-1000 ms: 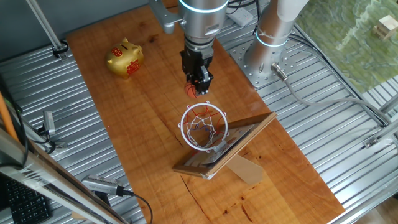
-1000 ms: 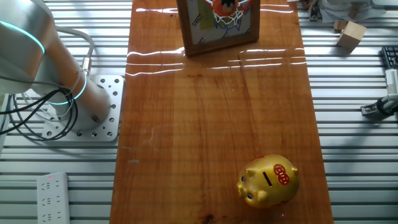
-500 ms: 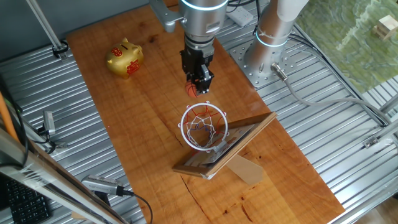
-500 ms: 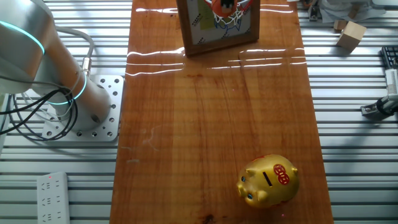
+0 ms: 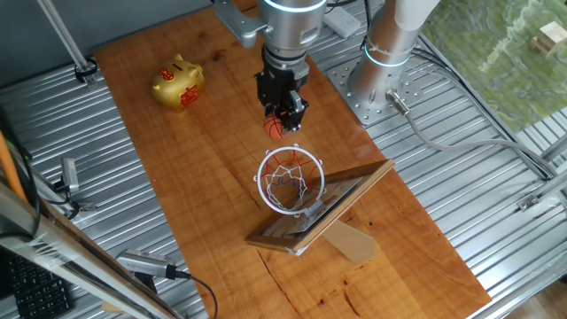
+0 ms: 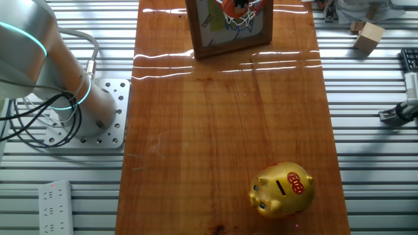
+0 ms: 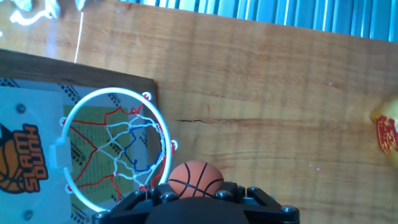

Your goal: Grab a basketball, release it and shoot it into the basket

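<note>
My gripper [image 5: 280, 122] is shut on the basketball [image 5: 275, 128], a tiny orange ball with dark seams, and holds it in the air just behind the basket. In the hand view the ball [image 7: 195, 179] sits between the black fingers [image 7: 149, 198], beside the hoop's rim. The basket [image 5: 290, 180] is a white ring with a white-red-blue net on a tilted wooden-framed backboard [image 5: 330, 209] with a cardboard prop. The ring [image 7: 112, 149] is above and left of the ball in the hand view. In the other fixed view the ball [image 6: 232, 5] shows at the top edge, in front of the backboard [image 6: 228, 26].
A golden piggy bank [image 5: 177, 83] stands on the wooden board [image 5: 195, 151] at the far left, and at the bottom right in the other fixed view [image 6: 282, 189]. The arm's base [image 5: 381, 84] is bolted on the metal table on the right. Cables run beside it.
My gripper with the ball has turned slightly in place. Nothing else has moved.
</note>
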You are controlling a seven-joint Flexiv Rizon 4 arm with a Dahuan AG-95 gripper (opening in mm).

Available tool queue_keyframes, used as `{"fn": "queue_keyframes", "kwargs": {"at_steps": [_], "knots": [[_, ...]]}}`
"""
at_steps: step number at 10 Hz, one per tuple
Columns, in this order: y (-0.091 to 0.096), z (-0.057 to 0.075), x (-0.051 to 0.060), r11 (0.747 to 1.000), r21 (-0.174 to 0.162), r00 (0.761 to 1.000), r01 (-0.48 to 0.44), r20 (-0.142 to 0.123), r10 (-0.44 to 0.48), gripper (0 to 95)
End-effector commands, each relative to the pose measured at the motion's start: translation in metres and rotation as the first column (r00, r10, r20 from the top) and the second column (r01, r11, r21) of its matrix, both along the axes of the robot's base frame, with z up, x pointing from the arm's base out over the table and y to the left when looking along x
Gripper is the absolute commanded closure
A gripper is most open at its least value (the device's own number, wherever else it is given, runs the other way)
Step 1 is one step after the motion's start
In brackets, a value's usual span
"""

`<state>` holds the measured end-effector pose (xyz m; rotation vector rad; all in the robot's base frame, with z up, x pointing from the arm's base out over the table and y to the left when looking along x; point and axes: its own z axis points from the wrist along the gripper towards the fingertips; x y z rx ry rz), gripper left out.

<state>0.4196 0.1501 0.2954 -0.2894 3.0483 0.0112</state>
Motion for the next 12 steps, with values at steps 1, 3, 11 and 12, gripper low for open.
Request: {"fn": "queue_keyframes", "kwargs": {"at_steps": [1,3,11,12], "knots": [[0.0,0.0,0.0,1.0,0.006,1.0,-0.009,0.008,0.009,95.0],[0.0,0.0,0.0,1.0,0.005,1.0,-0.014,0.006,0.014,95.0],[0.025,0.009,-0.001,1.0,-0.006,1.0,0.02,-0.008,-0.02,95.0],[0.031,0.01,-0.001,1.0,-0.007,1.0,0.025,-0.008,-0.025,95.0]]}}
